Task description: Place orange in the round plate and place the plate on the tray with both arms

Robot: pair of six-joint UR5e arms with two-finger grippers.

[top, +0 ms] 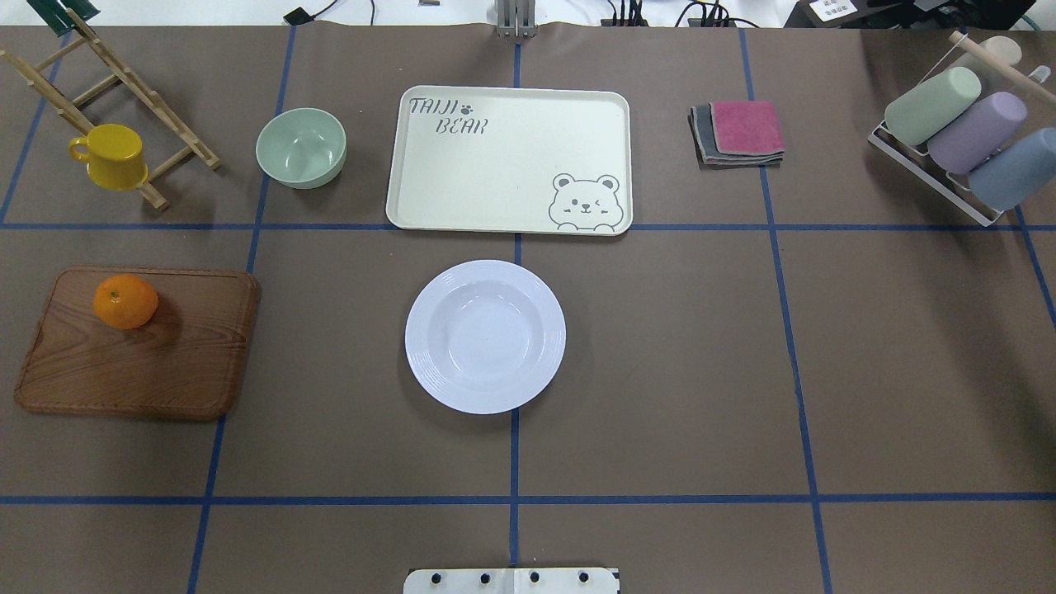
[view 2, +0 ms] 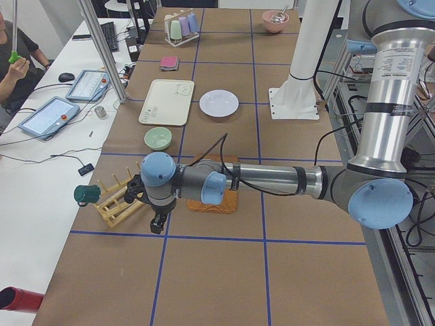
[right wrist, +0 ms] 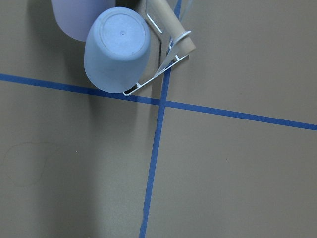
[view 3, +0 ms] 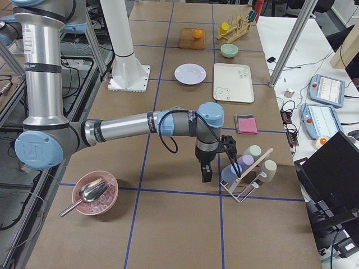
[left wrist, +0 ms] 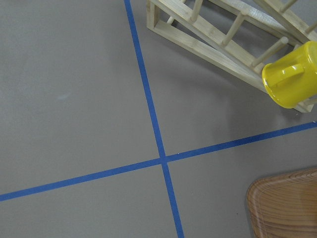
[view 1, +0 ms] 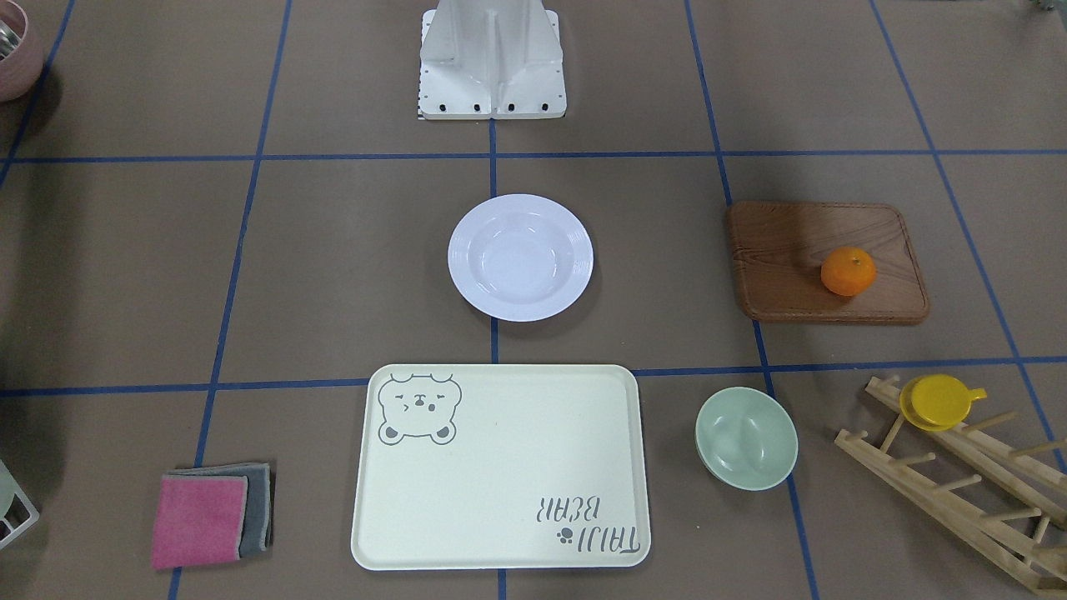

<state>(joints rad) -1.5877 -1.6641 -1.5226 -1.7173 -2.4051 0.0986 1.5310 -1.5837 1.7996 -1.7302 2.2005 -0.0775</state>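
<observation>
- orange (top: 125,301): sits on the wooden board (top: 136,342), close to that board's far left corner, well apart from the plate.
- plate (top: 485,336): white, round and deep, upright at the middle of the desk (top: 660,371); near the tray's long near edge but not touching it.
- tray (top: 509,161): cream, flat on the desk toward the far edge; bear drawing in its near right corner, lettering in its far left corner.
- wooden board: lies by the desk's left edge.
- green bowl (top: 300,148): just beside the tray's left short edge.
- yellow cup (left wrist: 292,82): hangs on the wooden rack (left wrist: 208,45) at the desk's far left corner.
- cloths (top: 742,132): pink folded over grey, right of the tray.
- wire rack (top: 924,165): far right corner, holding pastel tumblers.
- left fingers (view 2: 158,221): point down above the desk's left end, near the wooden rack; open or closed cannot be told.
- right fingers (view 3: 205,172): point down above the desk's right end, near the wire rack; open or closed cannot be told.
</observation>
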